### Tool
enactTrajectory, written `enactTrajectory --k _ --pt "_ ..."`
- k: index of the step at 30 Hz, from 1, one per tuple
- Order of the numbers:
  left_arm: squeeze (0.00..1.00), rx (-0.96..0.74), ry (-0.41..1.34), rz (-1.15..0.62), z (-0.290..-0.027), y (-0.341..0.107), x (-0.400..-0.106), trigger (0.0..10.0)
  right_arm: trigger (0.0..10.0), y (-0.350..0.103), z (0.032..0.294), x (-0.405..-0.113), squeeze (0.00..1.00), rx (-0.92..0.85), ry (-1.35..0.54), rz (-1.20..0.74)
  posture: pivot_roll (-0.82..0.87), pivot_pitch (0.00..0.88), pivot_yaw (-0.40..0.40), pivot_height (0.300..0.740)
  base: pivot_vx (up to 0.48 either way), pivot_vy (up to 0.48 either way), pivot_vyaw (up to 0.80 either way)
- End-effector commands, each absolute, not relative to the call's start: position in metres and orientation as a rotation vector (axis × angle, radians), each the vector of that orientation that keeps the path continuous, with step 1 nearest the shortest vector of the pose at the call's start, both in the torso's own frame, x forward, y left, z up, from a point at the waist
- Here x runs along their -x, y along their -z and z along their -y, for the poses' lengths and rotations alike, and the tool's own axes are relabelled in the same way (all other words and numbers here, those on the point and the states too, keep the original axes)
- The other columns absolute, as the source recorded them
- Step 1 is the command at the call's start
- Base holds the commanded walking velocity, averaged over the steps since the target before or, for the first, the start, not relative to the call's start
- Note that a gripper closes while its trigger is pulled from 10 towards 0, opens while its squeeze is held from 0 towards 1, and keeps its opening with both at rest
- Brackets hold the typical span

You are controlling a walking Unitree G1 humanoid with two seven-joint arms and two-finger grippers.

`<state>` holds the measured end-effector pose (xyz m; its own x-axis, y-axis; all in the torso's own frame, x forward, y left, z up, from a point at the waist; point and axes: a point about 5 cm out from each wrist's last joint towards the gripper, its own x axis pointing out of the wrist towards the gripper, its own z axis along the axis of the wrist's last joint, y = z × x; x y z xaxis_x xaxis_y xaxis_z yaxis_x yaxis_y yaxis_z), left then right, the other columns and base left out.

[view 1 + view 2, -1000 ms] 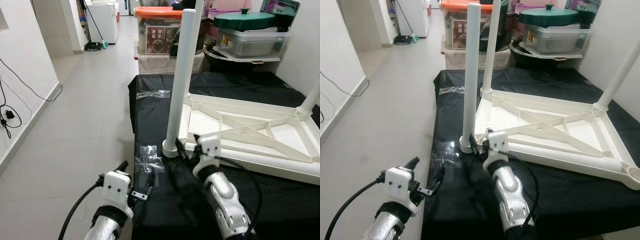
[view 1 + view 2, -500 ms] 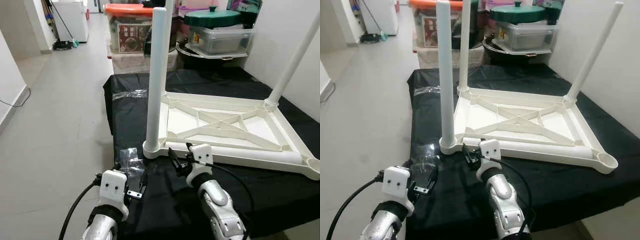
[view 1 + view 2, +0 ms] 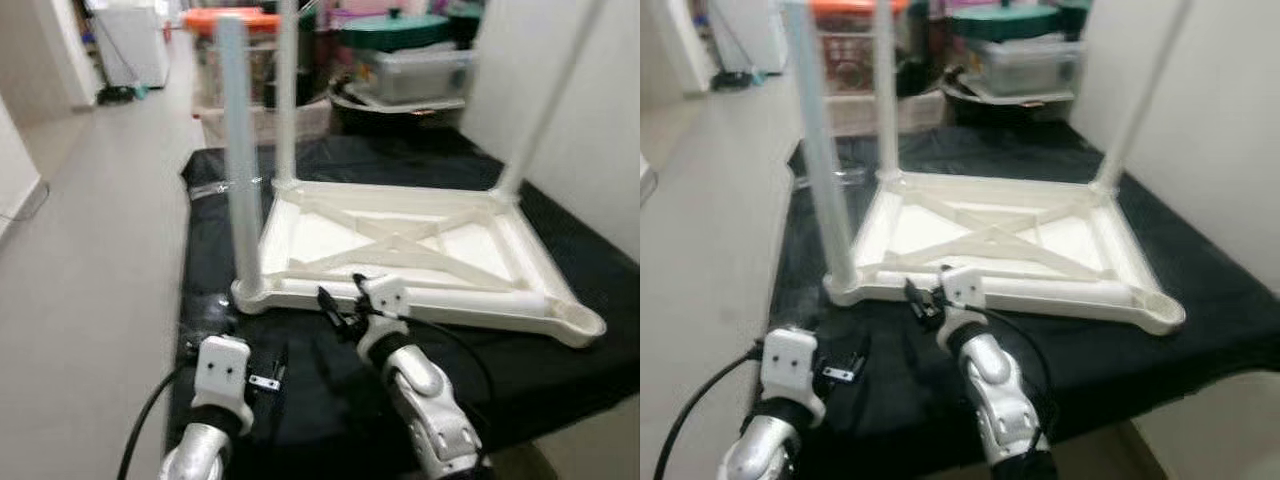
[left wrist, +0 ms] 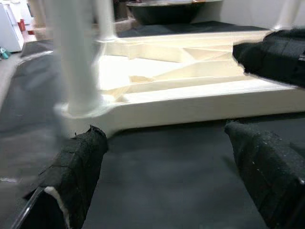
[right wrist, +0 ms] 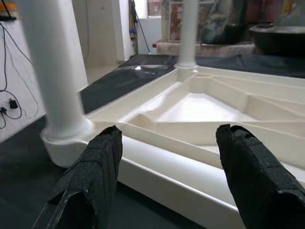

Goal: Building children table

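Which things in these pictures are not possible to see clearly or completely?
- Tops of the table legs: cut off by the upper edge in both eye views, except the near left leg's in the left eye view.
- Boxes and pots behind the table: too blurred by camera motion to identify.
- Fourth corner socket of the upturned table: no leg stands there; its inside is too small to judge.
- Left claw: fingertips dark against the black cloth.

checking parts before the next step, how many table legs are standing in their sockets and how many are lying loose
upright legs: 3
loose leg lying on the upturned tabletop: 1
total legs: 4
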<state>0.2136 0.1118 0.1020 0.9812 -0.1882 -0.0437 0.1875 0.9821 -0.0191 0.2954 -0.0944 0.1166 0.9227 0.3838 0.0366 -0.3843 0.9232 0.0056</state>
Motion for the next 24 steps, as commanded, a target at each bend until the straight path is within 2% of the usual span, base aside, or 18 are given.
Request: enactTrajectory --k 1,6,17,24 --pt "0.00 0.030 0.205 -0.060 -0.107 -0.100 -0.213 10.0 10.0 -0.117 0.103 -0.296 0.00 -0.006 -0.366 0.040 -0.01 0.000 -0.028 0.740 0.000 -0.428 0.00" --pt "0.00 0.036 0.203 -0.066 -0.108 -0.099 -0.213 10.0 10.0 -0.121 0.108 -0.307 0.00 0.007 -0.337 0.054 -0.01 0.000 -0.028 0.740 0.109 -0.409 0.00" --pt "0.00 0.048 0.199 -0.070 -0.108 -0.099 -0.213 10.0 10.0 -0.134 0.112 -0.321 0.00 0.004 -0.315 0.090 -0.01 0.000 -0.026 0.740 0.350 -0.324 0.00" --pt "0.00 0.078 0.176 -0.066 -0.111 -0.100 -0.214 10.0 10.0 -0.148 0.113 -0.338 0.00 -0.064 -0.343 0.088 -0.01 0.000 -0.030 0.740 0.000 0.000 0.00"
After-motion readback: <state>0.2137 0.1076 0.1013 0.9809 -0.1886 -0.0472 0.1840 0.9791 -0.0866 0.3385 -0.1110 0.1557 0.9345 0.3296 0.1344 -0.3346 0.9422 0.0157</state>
